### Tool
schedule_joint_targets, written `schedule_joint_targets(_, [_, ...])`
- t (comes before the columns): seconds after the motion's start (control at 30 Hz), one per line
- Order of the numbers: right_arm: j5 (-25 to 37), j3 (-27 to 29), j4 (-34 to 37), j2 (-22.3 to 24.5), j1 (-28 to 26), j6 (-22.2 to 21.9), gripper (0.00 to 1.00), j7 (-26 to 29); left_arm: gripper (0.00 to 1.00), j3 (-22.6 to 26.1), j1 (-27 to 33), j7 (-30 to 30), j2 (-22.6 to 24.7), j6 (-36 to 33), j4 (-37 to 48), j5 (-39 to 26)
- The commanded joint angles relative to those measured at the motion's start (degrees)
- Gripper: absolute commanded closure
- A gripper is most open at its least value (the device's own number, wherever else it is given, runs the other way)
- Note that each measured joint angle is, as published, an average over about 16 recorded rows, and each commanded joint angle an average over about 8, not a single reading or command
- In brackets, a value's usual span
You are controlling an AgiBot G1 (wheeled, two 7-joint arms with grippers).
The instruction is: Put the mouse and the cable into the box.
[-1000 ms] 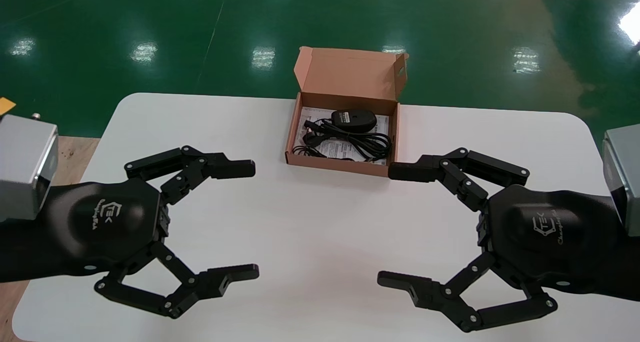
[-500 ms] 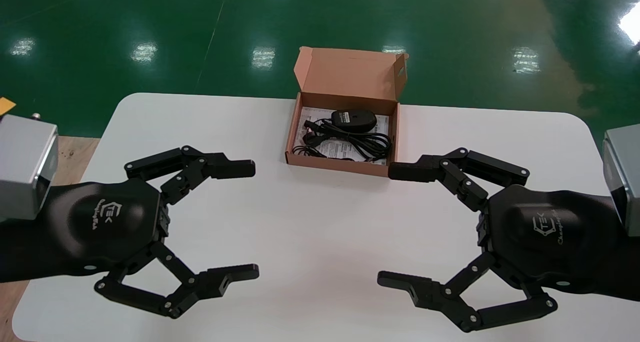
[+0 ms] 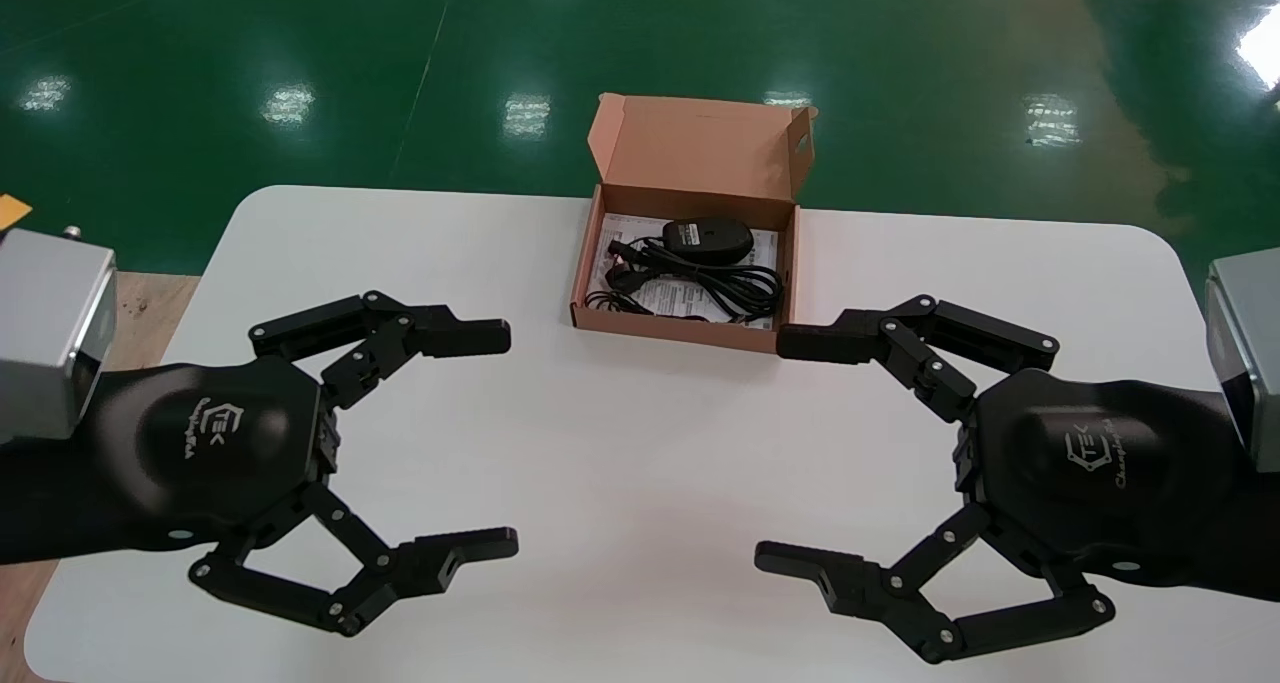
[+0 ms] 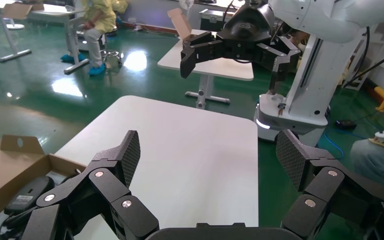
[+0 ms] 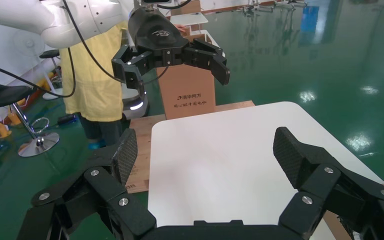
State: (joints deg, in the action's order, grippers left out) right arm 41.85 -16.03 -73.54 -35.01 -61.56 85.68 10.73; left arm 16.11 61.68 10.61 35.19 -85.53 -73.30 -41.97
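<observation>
In the head view, the left gripper (image 3: pixel 503 439) is being held wide open over the near left of the white bench (image 3: pixel 640 443), with nothing between its fingers. The right gripper (image 3: pixel 775 449) is being held equally wide and empty over the near right, its far fingertip just beside the near right corner of the box (image 3: pixel 670 328). The box is being shown open at the far middle of the bench, lid raised. Inside it, the mouse (image 3: pixel 707 236) is lying at the far side and the cable (image 3: pixel 700 285) is lying bundled just nearer.

In the left wrist view, the left gripper's 2 fingers are being kept spread over bare bench, with the box (image 4: pixel 10 165) and mouse (image 4: pixel 30 192) alongside.

In the right wrist view, the right gripper (image 5: pixel 206 150) is being shown spread and empty above the bench.
</observation>
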Motion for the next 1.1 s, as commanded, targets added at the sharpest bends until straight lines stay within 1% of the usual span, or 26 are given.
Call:
schedule_joint_targets(0.03, [0.0,0.0,0.0,0.0,0.0,0.0,0.0,0.0,0.0,0.0,0.0,0.0,0.0,0.0,0.0,0.0])
schedule_joint_targets(1.1, [0.0,0.0,0.0,0.0,0.0,0.0,0.0,0.0,0.0,0.0,0.0,0.0,0.0,0.0,0.0,0.0])
